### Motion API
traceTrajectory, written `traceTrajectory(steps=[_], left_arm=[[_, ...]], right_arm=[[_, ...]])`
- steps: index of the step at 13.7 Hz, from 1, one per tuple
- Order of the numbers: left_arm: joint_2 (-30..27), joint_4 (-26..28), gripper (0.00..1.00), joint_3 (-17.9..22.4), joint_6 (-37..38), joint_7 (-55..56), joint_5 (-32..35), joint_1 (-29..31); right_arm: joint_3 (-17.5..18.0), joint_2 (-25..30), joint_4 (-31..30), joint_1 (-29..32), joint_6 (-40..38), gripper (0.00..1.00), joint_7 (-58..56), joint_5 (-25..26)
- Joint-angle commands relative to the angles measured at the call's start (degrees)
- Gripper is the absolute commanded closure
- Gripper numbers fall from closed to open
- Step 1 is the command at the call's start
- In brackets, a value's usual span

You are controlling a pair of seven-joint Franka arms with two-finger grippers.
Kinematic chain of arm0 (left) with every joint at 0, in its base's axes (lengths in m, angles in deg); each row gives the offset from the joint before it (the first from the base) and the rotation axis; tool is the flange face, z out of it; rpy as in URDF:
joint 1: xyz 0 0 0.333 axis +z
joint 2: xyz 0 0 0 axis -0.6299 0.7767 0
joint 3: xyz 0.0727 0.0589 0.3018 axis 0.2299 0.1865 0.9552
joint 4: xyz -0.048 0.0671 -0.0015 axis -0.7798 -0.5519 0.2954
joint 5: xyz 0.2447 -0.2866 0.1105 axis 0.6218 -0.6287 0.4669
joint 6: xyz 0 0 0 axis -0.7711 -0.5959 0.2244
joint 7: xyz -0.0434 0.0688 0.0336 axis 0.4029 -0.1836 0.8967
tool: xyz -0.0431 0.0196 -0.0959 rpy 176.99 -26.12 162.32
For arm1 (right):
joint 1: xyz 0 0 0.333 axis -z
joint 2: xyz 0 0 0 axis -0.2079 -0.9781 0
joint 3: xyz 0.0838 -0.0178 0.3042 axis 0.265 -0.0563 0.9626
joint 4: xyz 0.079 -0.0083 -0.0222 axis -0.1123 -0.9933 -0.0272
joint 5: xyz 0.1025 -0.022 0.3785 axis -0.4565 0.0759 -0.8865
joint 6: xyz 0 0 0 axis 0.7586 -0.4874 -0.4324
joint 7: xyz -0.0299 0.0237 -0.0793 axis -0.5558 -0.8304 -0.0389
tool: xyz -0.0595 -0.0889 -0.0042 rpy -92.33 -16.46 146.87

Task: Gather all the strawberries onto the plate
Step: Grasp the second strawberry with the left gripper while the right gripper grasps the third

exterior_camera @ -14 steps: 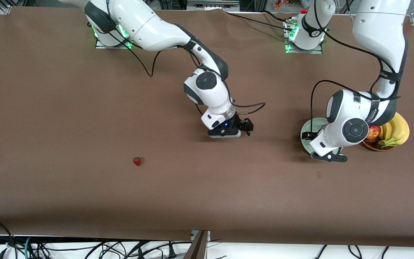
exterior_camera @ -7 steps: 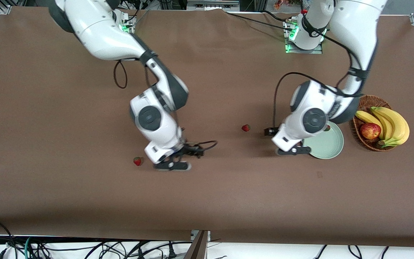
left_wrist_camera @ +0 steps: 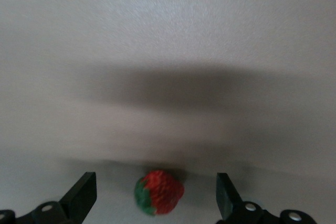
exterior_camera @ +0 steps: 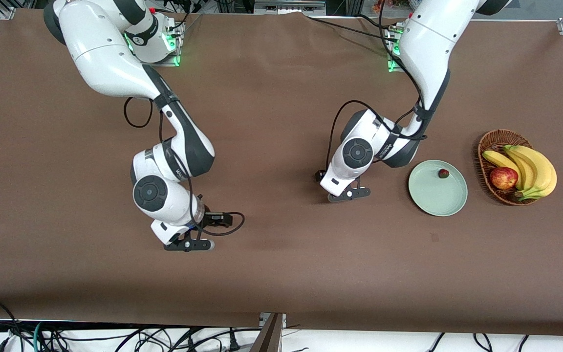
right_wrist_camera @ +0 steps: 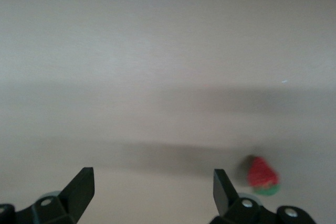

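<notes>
Change: both my arms have swung toward loose berries, the left arm off the round pale mint-green plate [exterior_camera: 438,198].
Plate: 1 small red strawberry [exterior_camera: 443,173] in it.
Left gripper [left_wrist_camera: 156,199]: spread, straddling a second strawberry [left_wrist_camera: 159,192].
Right gripper [right_wrist_camera: 153,192]: spread, third strawberry [right_wrist_camera: 262,175] just beside one finger.
Meaning: 2 pickups remain.

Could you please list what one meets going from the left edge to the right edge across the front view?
Right gripper → left gripper → plate holding a strawberry → basket of fruit.
</notes>
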Motion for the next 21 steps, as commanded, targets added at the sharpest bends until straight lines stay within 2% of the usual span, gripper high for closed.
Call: traceTrajectory(steps=[1, 3, 5, 9, 11, 13, 14, 15, 17, 21], left_arm=[[-0.3, 0.3, 0.0, 0.7, -0.5, 0.6, -0.1, -0.6], [-0.3, 0.9, 0.08, 0.7, -0.5, 1.4, -0.1, -1.1], [-0.4, 1.1, 0.16, 0.7, -0.5, 3.0, -0.1, -2.1], [-0.5, 1.2, 0.44, 0.7, -0.2, 3.0, -0.1, -2.2], [-0.6, 1.1, 0.67, 0.7, -0.2, 2.9, 0.0, -2.1], [-1.5, 1.1, 0.71, 0.9, 0.4, 2.3, 0.0, -1.6], [-2.1, 1.0, 0.71, 1.1, 1.4, 2.0, 0.0, -1.2], [-2.8, 0.6, 0.71, 1.4, 3.0, 1.8, 0.0, -0.6], [-5.3, 0.2, 0.71, 1.5, 6.6, -1.0, 2.1, 1.8], [-10.3, 0.2, 0.69, 1.5, 13.6, -20.7, 3.0, 11.2]], right_arm=[[-2.5, 0.5, -3.4, 1.2, 0.0, 0.0, -5.4, 0.1], [-4.5, 0.5, -4.5, 1.2, 0.0, 0.0, -7.6, 0.9], [-4.6, 0.4, -5.6, 1.6, 0.0, 0.0, -10.6, 1.3], [-4.5, 0.1, -8.9, 2.0, 0.1, 0.0, -11.3, 0.7], [-4.5, 0.1, -9.3, 1.8, -0.3, 0.0, -11.4, 0.7], [-4.5, 0.1, -10.0, 1.8, -0.3, 0.01, -11.3, 0.7], [-4.4, 0.1, -10.0, 1.9, -0.3, 0.15, -11.4, 0.6], [-4.4, 0.1, -10.0, 1.9, -0.3, 0.34, -11.4, 0.5], [-4.3, 0.1, -9.9, 1.9, -0.3, 0.61, -11.4, 0.4], [-4.1, 0.2, -9.7, 1.8, -0.3, 0.96, -11.4, 0.2]])
